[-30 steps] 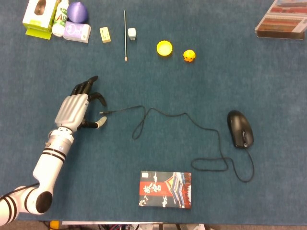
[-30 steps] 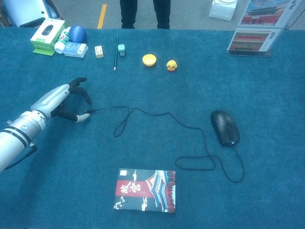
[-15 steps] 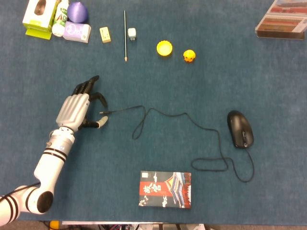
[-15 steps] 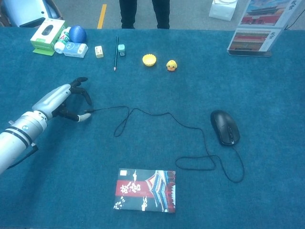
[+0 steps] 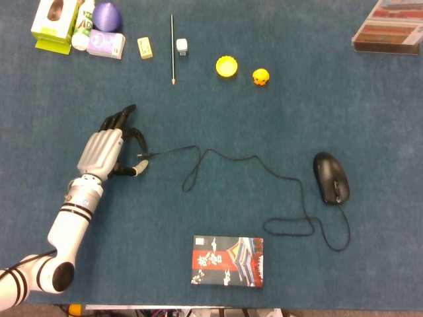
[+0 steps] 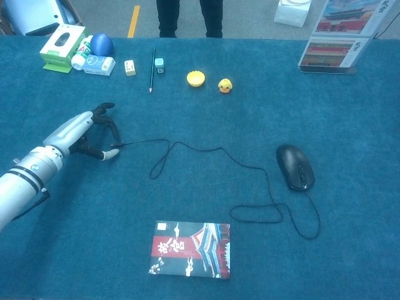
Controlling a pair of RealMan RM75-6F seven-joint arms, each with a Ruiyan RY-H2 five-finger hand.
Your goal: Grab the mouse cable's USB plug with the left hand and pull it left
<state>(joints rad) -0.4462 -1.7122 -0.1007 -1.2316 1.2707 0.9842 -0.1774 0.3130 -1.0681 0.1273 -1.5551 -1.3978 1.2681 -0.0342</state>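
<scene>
Blue cloth covers the whole table [image 5: 277,112] when you look down from the head view. On the left, the left hand [image 5: 109,148] lies low over the cloth with its dark fingers [image 5: 119,119] stretched out and apart. Its thumb tip sits right by the USB plug [image 5: 142,156], maybe touching it, but nothing is pinched yet, so the hand holds nothing. The thin black mouse cable [image 5: 251,160] wiggles from the plug across the middle, makes a loop, and ends at the black mouse [image 5: 330,177] on the right. A picture book [image 5: 228,261] lies near the front edge. Along the far side sit a green box [image 5: 54,23], a purple ball [image 5: 107,14], a pencil [image 5: 172,49], a yellow lid [image 5: 227,67] and a little yellow duck [image 5: 261,77]. The right hand is not seen.

Blue cloth fills the chest view too, with a grey floor behind it. The left hand [image 6: 84,134] comes in from the left, fingers [image 6: 106,112] bent a bit but spread. The thumb tip is just beside the USB plug [image 6: 117,147]. The mouse cable [image 6: 212,150] curls away to the mouse [image 6: 294,166]. The picture book [image 6: 190,248] is close to the front. The pencil [image 6: 152,70], yellow lid [image 6: 195,78] and duck [image 6: 224,85] sit far back. Someone's dark legs [image 6: 187,17] stand behind the table.
</scene>
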